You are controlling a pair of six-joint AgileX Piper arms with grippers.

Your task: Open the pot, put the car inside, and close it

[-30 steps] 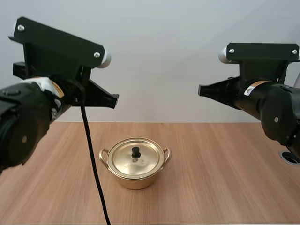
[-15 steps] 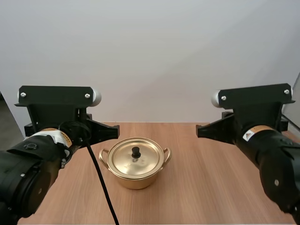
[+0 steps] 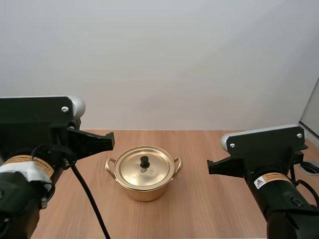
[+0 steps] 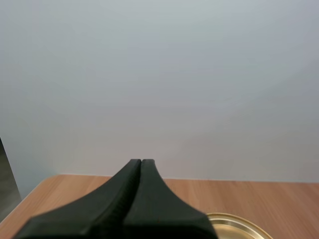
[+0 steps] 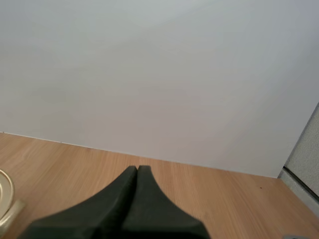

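Flanking a gold pot [image 3: 144, 174] at the middle of a wooden table [image 3: 224, 149], the two arms hang above the tabletop, one to each side, with the opening step not yet begun. The lid [image 3: 144, 169] sits square on the pot, its black knob [image 3: 144, 161] upright at the centre, and the two side handles [image 3: 110, 164] point out toward the arms.

The left gripper [image 4: 141, 162] has its fingers pressed together into a single dark wedge with nothing between them, and the pot's rim shows just beyond it. The right gripper [image 5: 137, 168] is closed and empty in the same way, farther from the pot.

Lifting the lid cleanly probably depends on the approach. The chosen gripper needs to spread its fingers before it descends, then come down over the knob from above, not from the side, so that a fingertip does not strike the lid and push the light pot across the table. The knob is small and round, so a centred pinch low on it should hold best. A straight vertical lift would keep the lid from dragging on the rim. Bare table to either side offers room to set the lid down well clear of the pot's mouth.
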